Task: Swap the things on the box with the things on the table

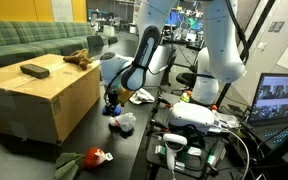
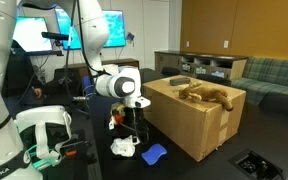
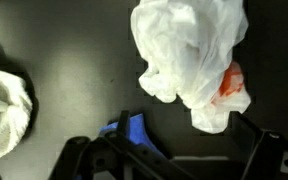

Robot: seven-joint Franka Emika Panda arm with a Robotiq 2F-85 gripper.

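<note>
On the black table [image 3: 64,60], just beside the box [image 2: 199,120], the claw [image 3: 169,145] hangs low with its jaws spread wide, a white bag [image 3: 189,55] lying just ahead of it and 1 blue item [image 3: 134,130] beneath the left jaw.

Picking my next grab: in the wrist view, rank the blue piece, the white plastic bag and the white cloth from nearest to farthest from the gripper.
1. blue piece: beneath the gripper's left finger.
2. white plastic bag: farther ahead, toward the right.
3. white cloth: off at the left edge.
</note>
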